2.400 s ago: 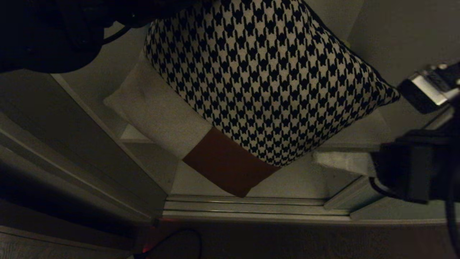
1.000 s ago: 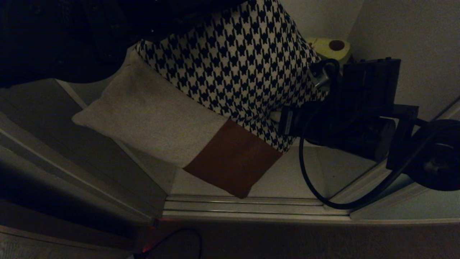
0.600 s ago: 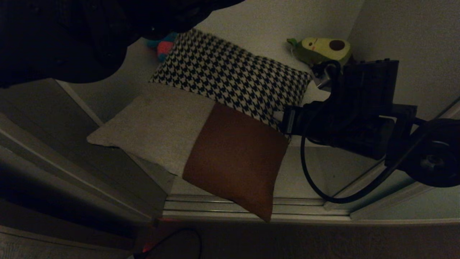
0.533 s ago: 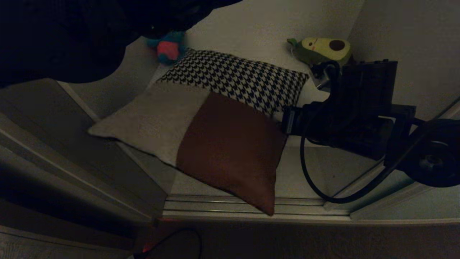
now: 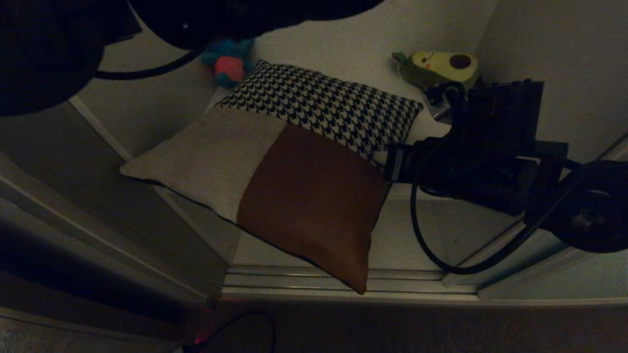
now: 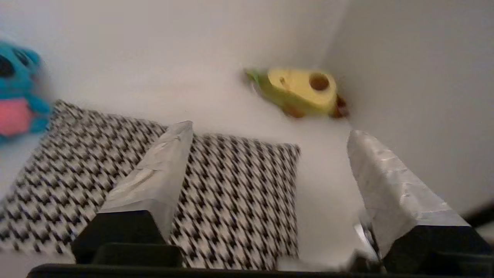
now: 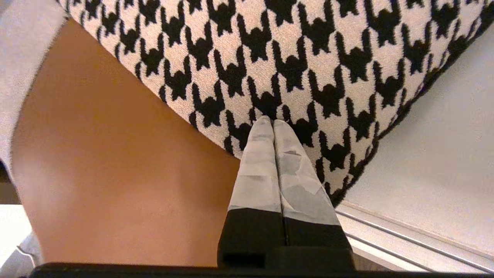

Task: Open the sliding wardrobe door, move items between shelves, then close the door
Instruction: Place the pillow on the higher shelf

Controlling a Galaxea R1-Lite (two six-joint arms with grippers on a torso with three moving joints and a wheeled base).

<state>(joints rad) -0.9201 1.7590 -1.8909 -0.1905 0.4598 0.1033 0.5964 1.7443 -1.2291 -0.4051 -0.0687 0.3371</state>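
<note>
Wardrobe door: my task's sliding wardrobe door [image 5: 73, 196], a big flat pale grey-green panel with a slim pale metal frame, stands on my left in the head view, slid aside so the inside is open to me.
Shelf: the plain off-white shelf board [image 5: 417, 235] inside the wardrobe carries the cushion; the ribbed pale metal floor track [image 5: 343, 279] runs along its front edge.
Cream part: the square cushion's cream part with a brown band [image 5: 274, 186] lies nearest me, its brown corner reaching out over the track, its far edge joined to the houndstooth part.
Houndstooth part: the same cushion's black-and-white houndstooth part [image 5: 319, 108] lies behind it, deeper on the shelf.
Right arm: my right gripper [image 7: 273, 122] reaches in from the right; its jaws are pressed fully together with nothing between them, tips at the houndstooth fabric just beside the brown band.
Left arm: my left gripper [image 6: 270, 131] hovers above the houndstooth part, jaws spread wide and empty.
Avocado toy: a green and yellow avocado plush [image 5: 439, 66] lies in the far right corner.
Blue toy: a small blue and pink plush [image 5: 229, 61] sits at the back left, by the houndstooth part's corner.
</note>
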